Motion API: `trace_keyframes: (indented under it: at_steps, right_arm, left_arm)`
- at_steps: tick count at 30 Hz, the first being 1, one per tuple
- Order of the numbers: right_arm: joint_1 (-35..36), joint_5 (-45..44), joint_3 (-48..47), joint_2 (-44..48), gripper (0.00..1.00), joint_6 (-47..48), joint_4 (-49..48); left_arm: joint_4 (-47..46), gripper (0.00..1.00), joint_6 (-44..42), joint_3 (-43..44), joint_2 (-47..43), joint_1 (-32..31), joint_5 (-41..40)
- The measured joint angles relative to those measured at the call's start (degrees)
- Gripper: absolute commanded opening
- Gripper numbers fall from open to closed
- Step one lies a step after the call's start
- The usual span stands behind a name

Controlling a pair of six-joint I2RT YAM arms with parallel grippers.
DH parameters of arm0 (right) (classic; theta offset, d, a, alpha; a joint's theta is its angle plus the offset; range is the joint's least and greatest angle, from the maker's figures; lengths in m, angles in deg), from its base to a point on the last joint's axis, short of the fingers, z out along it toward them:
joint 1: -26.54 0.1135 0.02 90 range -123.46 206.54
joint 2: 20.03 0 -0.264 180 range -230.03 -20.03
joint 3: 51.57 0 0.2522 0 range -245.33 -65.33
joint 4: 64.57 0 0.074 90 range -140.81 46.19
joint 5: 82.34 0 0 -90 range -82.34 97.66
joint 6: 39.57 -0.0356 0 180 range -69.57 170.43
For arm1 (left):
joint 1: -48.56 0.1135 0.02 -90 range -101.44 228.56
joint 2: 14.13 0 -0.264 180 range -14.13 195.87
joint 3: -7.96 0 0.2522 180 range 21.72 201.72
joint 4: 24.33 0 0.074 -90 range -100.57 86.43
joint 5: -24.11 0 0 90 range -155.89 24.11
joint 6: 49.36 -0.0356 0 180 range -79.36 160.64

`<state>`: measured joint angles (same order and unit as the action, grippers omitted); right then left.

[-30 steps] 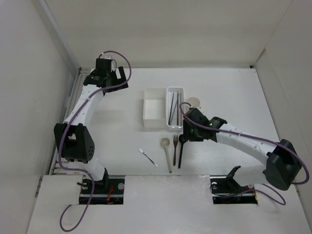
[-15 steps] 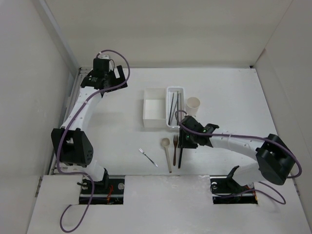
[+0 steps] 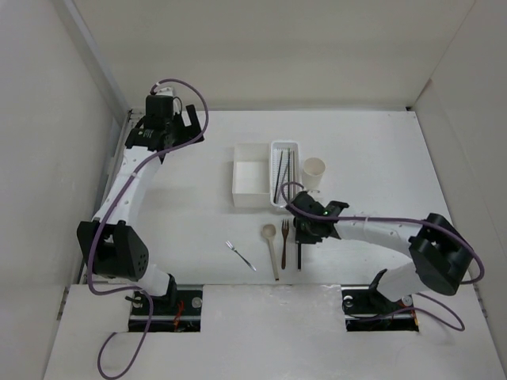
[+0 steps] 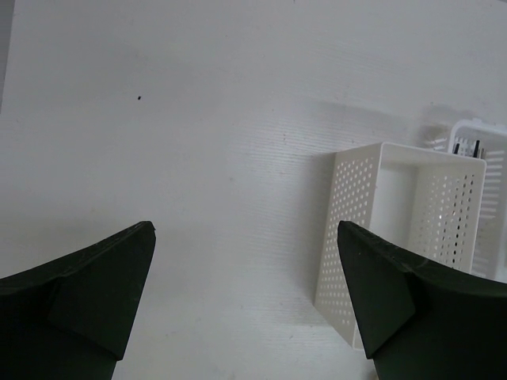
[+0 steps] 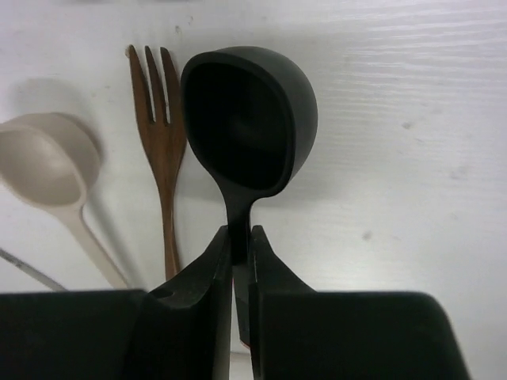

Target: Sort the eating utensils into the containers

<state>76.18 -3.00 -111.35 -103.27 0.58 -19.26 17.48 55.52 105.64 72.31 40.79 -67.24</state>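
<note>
My right gripper (image 3: pixel 302 231) (image 5: pixel 240 241) is shut on the neck of the black spoon (image 5: pixel 247 127), whose handle (image 3: pixel 299 255) points toward the near edge. The brown wooden fork (image 3: pixel 283 242) (image 5: pixel 162 150) and the pale wooden spoon (image 3: pixel 271 241) (image 5: pixel 47 168) lie just left of it. The small silver fork (image 3: pixel 240 255) lies further left. Chopsticks (image 3: pixel 280 174) lie in the white perforated tray (image 3: pixel 285 144). The white square box (image 3: pixel 250 184) (image 4: pixel 404 229) stands left of the tray, and the beige cup (image 3: pixel 314 170) right of it. My left gripper (image 3: pixel 162 127) (image 4: pixel 245 293) is open and empty at the far left.
White walls close in the table on the left, back and right. A metal rail (image 3: pixel 119 150) runs along the left edge beside the left arm. The right arm's cable (image 3: pixel 380 222) loops above the table near the cup.
My right gripper has moved from beside the cup toward the near edge, down onto the black spoon. The spoon's handle has swung slightly right. The left gripper drifted a little back and left.
</note>
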Motion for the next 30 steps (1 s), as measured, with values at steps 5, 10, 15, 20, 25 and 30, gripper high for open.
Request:
trace_keyframes:
  at_steps: [5,10,15,20,25,30]
  right_arm:
    - [1.8,-6.6,-8.3,7.7,0.0,0.9,9.1]
    - [2.6,-12.0,-28.0,8.4,0.0,12.0,6.8]
    - [2.5,-15.4,-53.2,-8.7,0.0,23.3,1.4]
    - [1.2,-14.2,-66.2,-26.8,0.0,27.9,1.0]
    - [-3.7,-9.4,-67.3,-36.3,0.0,28.1,2.6]
    - [-8.2,-4.4,-66.4,-37.8,0.0,28.0,2.5]
  left_arm:
    - [0.1,1.0,0.8,-0.5,0.0,0.2,-2.0]
    - [0.1,1.0,2.4,-0.5,0.0,2.2,-2.2]
    - [0.4,1.0,2.8,0.3,0.8,3.0,-5.1]
    - [0.5,1.0,2.8,1.0,1.2,4.5,-7.3]
    - [0.5,1.0,2.8,1.0,1.9,7.5,-8.0]
    - [0.5,1.0,2.8,1.0,3.7,8.7,-7.2]
